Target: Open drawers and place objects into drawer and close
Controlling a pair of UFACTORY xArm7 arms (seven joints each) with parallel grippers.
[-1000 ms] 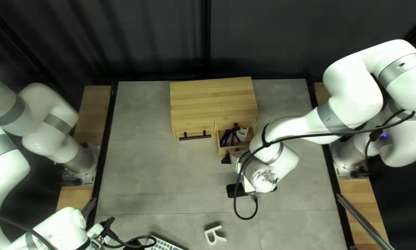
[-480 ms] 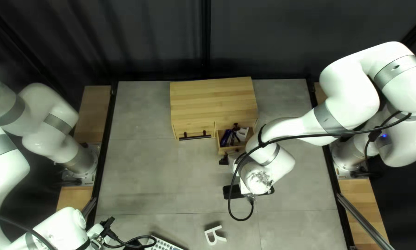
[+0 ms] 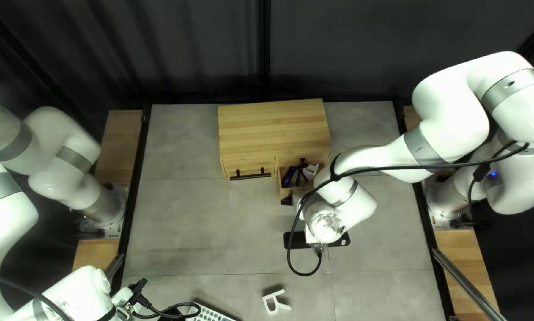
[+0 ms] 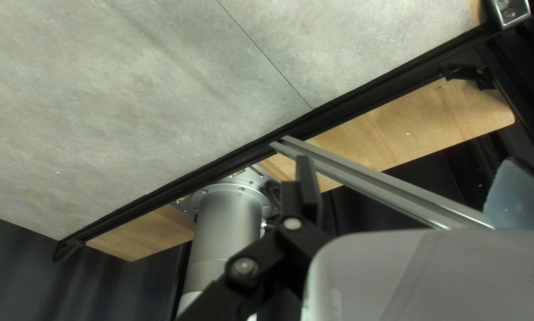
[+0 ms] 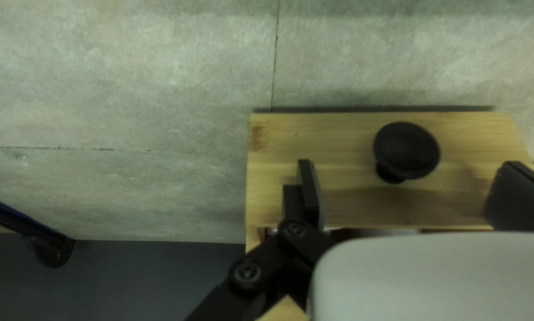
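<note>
Right arm has just edged a little sideways and in toward the cabinet [image 3: 273,128]; left arm looks unchanged, and so does the open drawer [image 3: 285,193]. I read that as lining up on the drawer, so the step in hand is likely closing it, late in the task if nothing else has to go in.

My right tool [image 5: 407,165] is wide open and has hold of nothing. The round black knob [image 5: 406,148] sits ahead of it, between its spread fingers, with the wooden drawer front [image 5: 320,139] behind the knob. Can't tell if either finger touches the wood. My left tool [image 4: 405,161] is also wide open, holding nothing, well apart from the cabinet.

Containers: the open drawer is just beyond my right tool. In it I see a blue-purple item [image 3: 289,176], a dark item with thin legs [image 3: 303,169] and a white item [image 3: 312,170]. The other compartment, with the bar handle [image 3: 250,174], is shut, contents unknown. Loose on the worktop [image 3: 189,232]: a white letter-shaped piece [image 3: 276,302], nearer the left tool than the cabinet is, and a white thing with rows of keys [image 3: 212,314] beside that tool; can't tell if either is meant for the drawer.

Next calls for a straight push on the front; off-centre, it could jam, or the legged item could catch on the cabinet
</note>
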